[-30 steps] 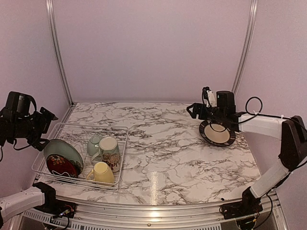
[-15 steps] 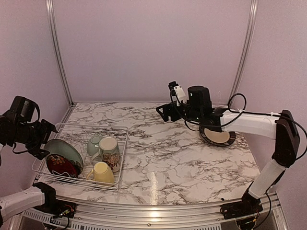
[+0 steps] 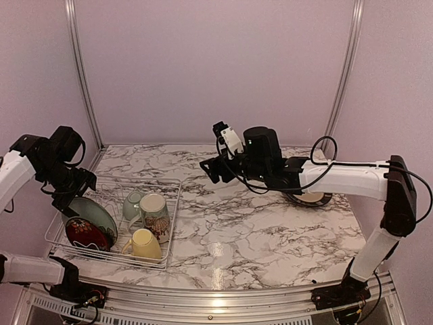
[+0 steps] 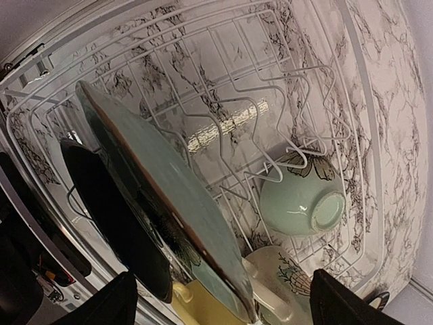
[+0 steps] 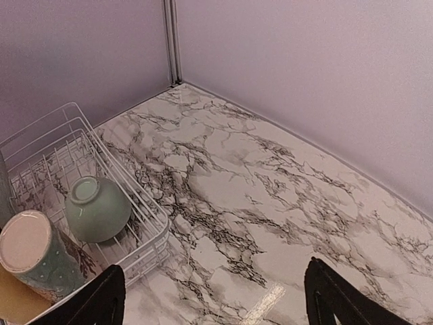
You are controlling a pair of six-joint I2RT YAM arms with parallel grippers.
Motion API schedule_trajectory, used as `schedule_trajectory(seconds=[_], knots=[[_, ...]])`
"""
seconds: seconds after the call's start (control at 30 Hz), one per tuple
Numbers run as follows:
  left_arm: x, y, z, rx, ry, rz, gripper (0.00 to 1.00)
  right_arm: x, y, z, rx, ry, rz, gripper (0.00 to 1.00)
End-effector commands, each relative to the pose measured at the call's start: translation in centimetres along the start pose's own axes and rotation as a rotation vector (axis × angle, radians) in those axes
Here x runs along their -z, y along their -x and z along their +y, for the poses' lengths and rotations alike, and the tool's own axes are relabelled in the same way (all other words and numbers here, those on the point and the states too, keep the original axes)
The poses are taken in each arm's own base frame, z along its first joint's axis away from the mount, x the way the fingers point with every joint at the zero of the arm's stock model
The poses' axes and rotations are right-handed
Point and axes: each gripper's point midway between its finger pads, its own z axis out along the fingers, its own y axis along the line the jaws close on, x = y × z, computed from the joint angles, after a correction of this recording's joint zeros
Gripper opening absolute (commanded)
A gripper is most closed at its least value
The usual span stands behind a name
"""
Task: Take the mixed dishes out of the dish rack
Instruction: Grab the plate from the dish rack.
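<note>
The white wire dish rack (image 3: 173,218) sits at the table's left. In it the pale green plate (image 3: 89,215) leans upright behind the dark red plate (image 3: 86,235). Beside them are the small green bowl (image 3: 132,202), the floral mug (image 3: 155,213) and the yellow mug (image 3: 144,244). My left gripper (image 3: 70,191) hovers open just above the green plate (image 4: 169,203), whose rim passes between the fingers without touching them. The black-rimmed cream plate (image 3: 312,198) lies on the table at right, partly hidden by my right arm. My right gripper (image 3: 211,169) hangs open and empty over mid-table.
The right wrist view looks across bare marble toward the rack (image 5: 139,196), with the bowl (image 5: 97,208) and floral mug (image 5: 37,254) in its near corner. Pale walls and metal corner posts (image 3: 81,74) close the back and sides.
My right arm has left the black-rimmed plate and swung left toward mid-table. My left arm has lowered to hover over the green plate.
</note>
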Motion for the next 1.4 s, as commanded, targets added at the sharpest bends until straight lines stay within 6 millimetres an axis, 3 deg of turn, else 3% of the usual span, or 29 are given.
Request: schedule_trajectory(seconds=[0.0, 0.33, 0.57, 1.0, 1.37], knots=[[0.2, 0.9, 1.4, 0.007, 0.071, -0.053, 0.91, -0.1, 1.2, 0.4, -0.001, 0.006, -0.022, 0.88], [-1.2, 1.2, 1.7, 0.015, 0.138, -0.064, 0.82, -0.6, 1.7, 2.7, 0.019, 0.038, -0.027, 0.88], [-1.5, 1.8, 0.3, -0.003, 0.159, -0.076, 0.73, -1.2, 1.3, 4.1, 0.033, 0.054, -0.013, 0.87], [-3.3, 1.5, 0.8, -0.007, 0.210, -0.059, 0.66, -1.0, 1.5, 4.4, 0.046, 0.044, -0.023, 0.87], [-4.3, 1.8, 0.7, -0.018, 0.215, -0.058, 0.48, -0.7, 1.7, 5.1, 0.066, 0.034, -0.028, 0.87]])
